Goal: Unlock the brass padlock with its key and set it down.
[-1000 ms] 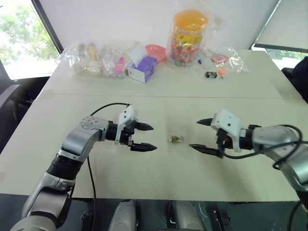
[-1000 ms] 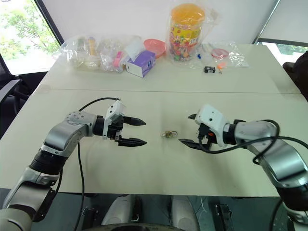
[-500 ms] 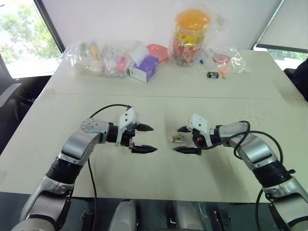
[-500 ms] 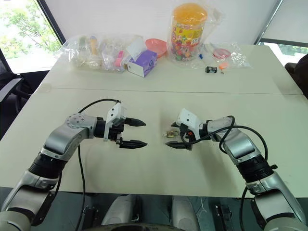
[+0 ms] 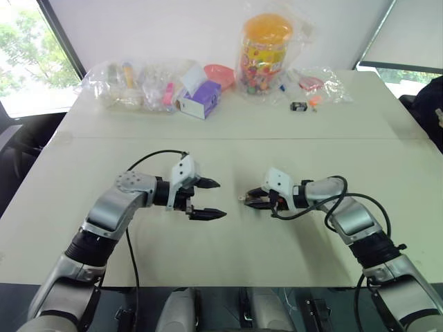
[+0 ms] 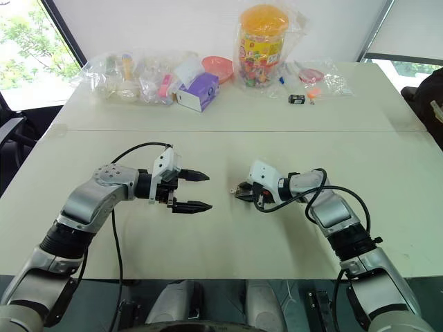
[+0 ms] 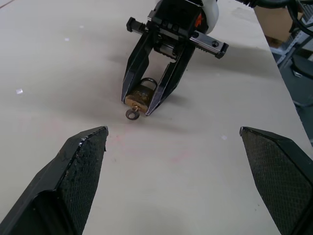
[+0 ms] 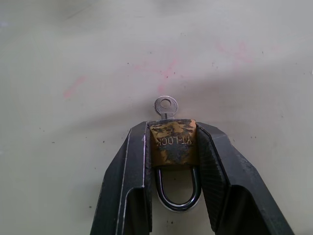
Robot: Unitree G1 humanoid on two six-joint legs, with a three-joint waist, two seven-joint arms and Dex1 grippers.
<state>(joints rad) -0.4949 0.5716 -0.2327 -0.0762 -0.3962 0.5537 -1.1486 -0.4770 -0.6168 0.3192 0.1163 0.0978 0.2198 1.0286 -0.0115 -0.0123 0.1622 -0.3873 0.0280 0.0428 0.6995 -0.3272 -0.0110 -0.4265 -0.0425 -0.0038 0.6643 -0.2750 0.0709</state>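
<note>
Gripping the brass padlock (image 8: pixel 173 142) between its two black fingers, the right gripper (image 7: pixel 138 106) sits low at the middle of the table (image 5: pixel 228 256), fingertips at the tabletop and pressed against both sides of the lock body. Padlock body is worn gold with lettering on it, silvery shackle (image 8: pixel 177 193) lying back between the fingers toward the wrist and looking closed. Key (image 7: pixel 132 113) sticks out of the far end of the lock, its round head with a hole just past the fingertips, resting on or right above the table surface, cant tell which

Left gripper (image 5: pixel 208 198) hovers to the left of the lock, near but apart from it, fingers spread wide with nothing between them, pointing toward the right gripper. Left wrist view has both textured fingertips (image 7: pixel 80 161) framing the padlock and right gripper ahead

Far edge of table: clear plastic bags (image 5: pixel 131 83) with small items, a purple and white box (image 5: pixel 199 99), a pink dish (image 5: pixel 220 72), a jar with an orange lid (image 5: pixel 266 48) full of coloured bits, a small black object (image 5: pixel 299 106) among more bags on the right
</note>
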